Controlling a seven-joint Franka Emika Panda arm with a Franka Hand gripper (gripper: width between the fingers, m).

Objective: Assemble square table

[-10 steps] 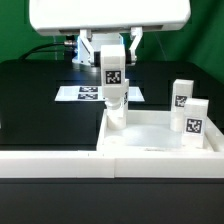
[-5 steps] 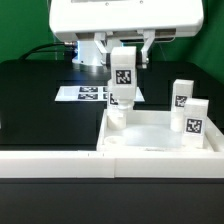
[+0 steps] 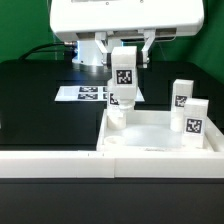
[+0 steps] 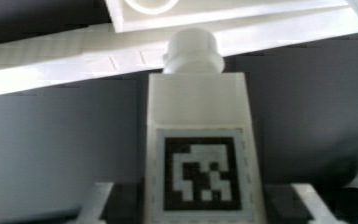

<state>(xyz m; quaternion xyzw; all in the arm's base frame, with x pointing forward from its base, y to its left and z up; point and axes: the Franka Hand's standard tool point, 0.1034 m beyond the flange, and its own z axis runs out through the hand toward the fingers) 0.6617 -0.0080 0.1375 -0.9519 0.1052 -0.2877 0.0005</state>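
My gripper (image 3: 123,60) is shut on a white tagged leg (image 3: 121,78), its fingers (image 3: 145,48) on either side of the leg's upper part. The leg hangs slightly tilted, and its lower end is in the air above the white square table top (image 3: 160,140). In the wrist view the leg (image 4: 197,110) fills the middle between my gripper's (image 4: 201,208) fingers (image 4: 105,205), its round peg end pointing at the table top's corner (image 4: 158,10). Two more tagged legs (image 3: 181,94) (image 3: 196,117) stand at the exterior view's right.
The marker board (image 3: 88,93) lies on the black table behind the table top. A long white rail (image 3: 50,160) runs along the front, and it also shows in the wrist view (image 4: 51,72).
From a second ago, my gripper and the leg shifted toward the exterior view's right, tilting the leg. Both have kept moving in the last half second.
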